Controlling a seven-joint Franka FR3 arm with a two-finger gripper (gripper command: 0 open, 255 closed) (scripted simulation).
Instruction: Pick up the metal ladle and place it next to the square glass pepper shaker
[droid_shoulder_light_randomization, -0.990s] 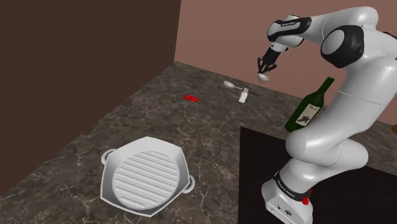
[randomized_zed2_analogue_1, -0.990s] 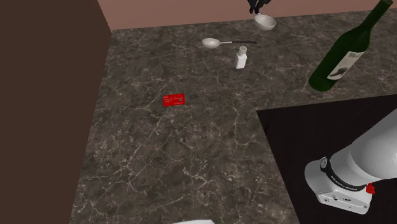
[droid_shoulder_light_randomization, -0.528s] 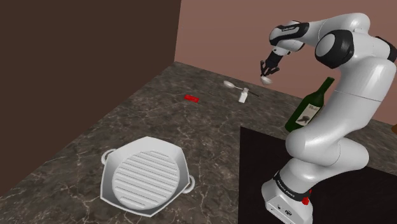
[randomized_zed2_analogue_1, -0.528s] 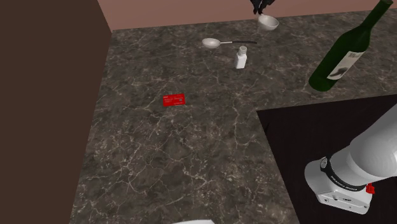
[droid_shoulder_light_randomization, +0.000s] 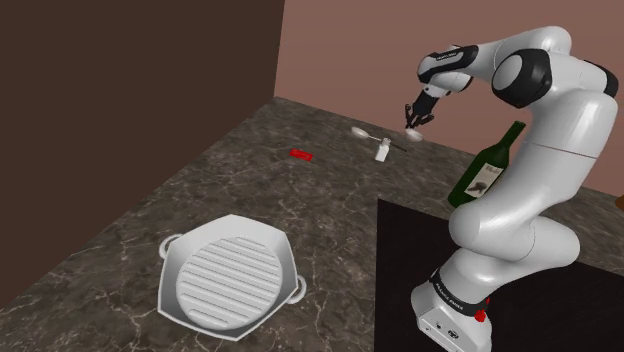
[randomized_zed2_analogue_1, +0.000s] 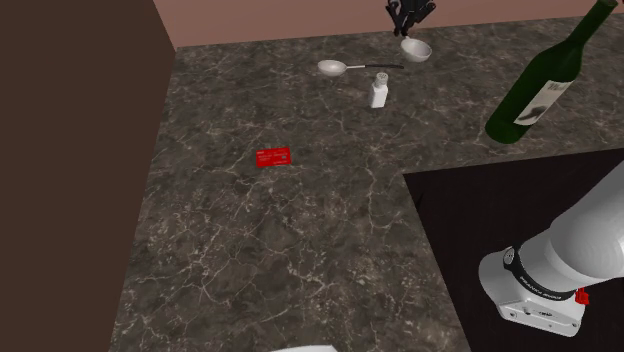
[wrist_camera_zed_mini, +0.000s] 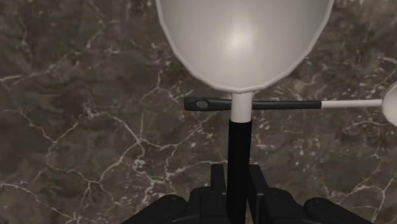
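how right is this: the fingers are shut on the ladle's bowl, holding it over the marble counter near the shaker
Not quite: the wrist view shows the fingers shut on the ladle's black handle, not its bowl. It is held over the marble counter near the shaker.

Dark marbled bench with white veins
The ladle has a pale grey bowl and black handle; bottle dark green; shaker white; small flat item red; ribbed pan white
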